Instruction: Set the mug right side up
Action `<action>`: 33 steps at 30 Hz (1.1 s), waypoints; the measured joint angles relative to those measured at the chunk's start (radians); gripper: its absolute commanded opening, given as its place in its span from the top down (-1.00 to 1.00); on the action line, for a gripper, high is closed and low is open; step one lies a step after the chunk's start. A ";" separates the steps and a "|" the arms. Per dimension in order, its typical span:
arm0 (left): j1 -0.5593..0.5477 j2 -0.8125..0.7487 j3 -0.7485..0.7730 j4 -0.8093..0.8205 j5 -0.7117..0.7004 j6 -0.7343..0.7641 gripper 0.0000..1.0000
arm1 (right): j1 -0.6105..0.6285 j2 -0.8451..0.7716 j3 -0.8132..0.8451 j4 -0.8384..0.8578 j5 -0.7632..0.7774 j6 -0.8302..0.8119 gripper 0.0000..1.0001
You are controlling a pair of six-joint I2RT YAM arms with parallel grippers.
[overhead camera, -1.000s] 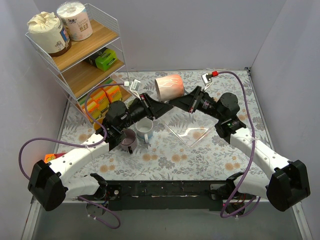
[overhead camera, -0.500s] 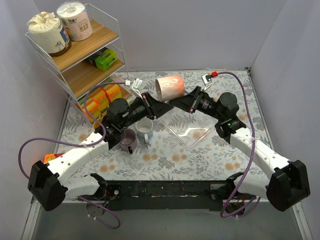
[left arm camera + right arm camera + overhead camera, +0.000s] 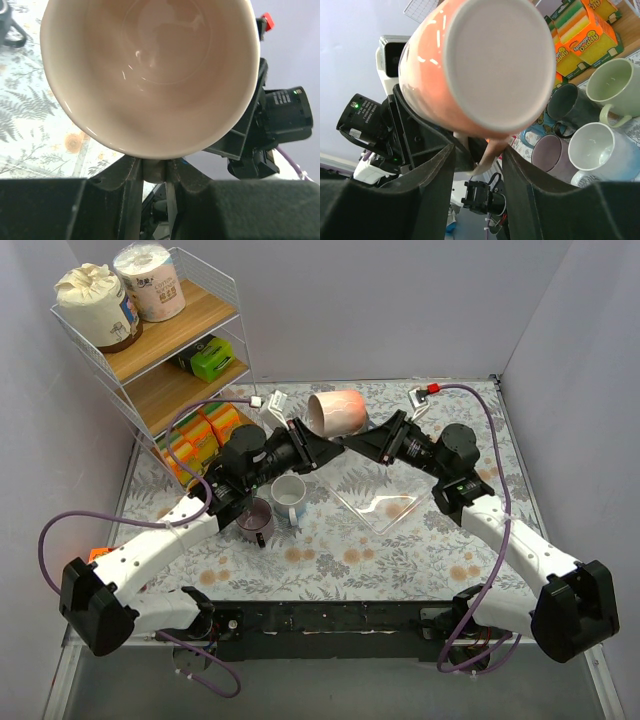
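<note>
Top external shows the mug (image 3: 338, 410) tipped further onto its side than a second ago — partway to upright. The left tool (image 3: 155, 172) clamps it — whether the right tool (image 3: 479, 155) grips, I cannot tell.

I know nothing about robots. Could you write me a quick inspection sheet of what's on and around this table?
Surface: table with a floral cover; no spills seen.
Job's things: pink mug held in the air on its side, mouth toward the left arm, base toward the right.
Clutter: four other mugs grouped near the left arm; clear tray mid-table.
Grippers: left fingers shut on the mug; right fingers straddle its handle, grip unclear.
Cables: purple cables loop off both arms.
Surroundings: wire shelf back left with paper rolls and sponge packs; plain walls.
</note>
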 measured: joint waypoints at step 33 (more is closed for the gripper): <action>0.029 -0.268 0.228 -1.081 -0.625 -0.017 1.00 | -0.037 0.007 0.107 -0.495 -0.006 -0.269 0.03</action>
